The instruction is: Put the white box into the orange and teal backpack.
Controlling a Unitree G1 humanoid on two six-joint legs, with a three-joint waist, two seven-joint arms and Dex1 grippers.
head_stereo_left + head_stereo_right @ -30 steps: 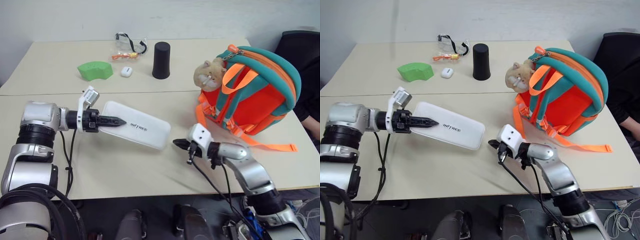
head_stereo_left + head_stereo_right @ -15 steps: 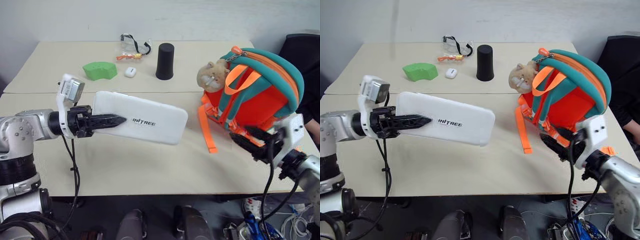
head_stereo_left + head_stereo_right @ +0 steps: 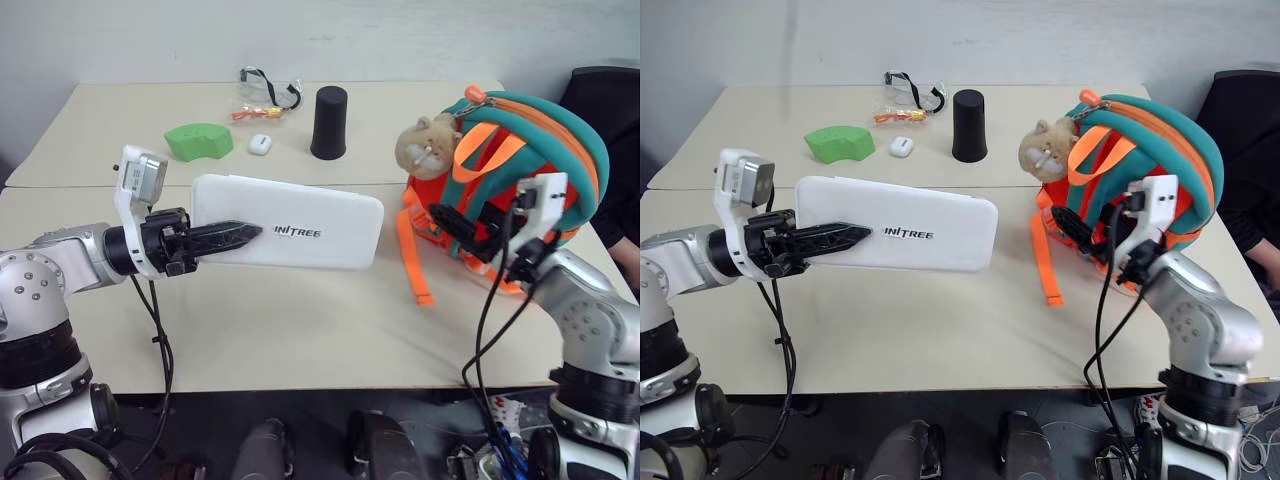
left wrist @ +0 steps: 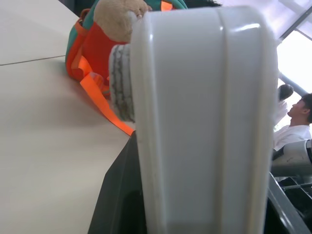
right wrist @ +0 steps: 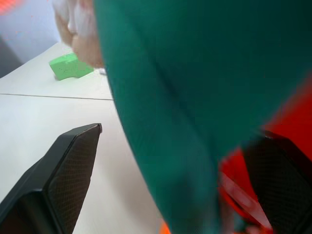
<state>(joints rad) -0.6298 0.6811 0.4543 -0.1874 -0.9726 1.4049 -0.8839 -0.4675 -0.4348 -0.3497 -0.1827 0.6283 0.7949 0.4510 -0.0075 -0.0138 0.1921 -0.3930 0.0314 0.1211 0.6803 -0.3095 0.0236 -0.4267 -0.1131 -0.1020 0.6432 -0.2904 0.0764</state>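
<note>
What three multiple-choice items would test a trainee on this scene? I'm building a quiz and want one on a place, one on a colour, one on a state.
1. Where is the white box?
A. Flat on the table
B. Held above the table by the left gripper
C. Inside the backpack

2. What colour is the cup at the back of the table?
A. Black
B. Green
C. Orange

3. How do the jaws of the right gripper stand?
A. Shut on a strap
B. Shut on the box
C. Open beside the backpack

Key: 1 B, the left jaws clamp one end of the box and it hangs clear of the tabletop. 2 A, the tall cup is black. 3 C, the right wrist view shows the fingers spread wide with teal fabric between them.
</note>
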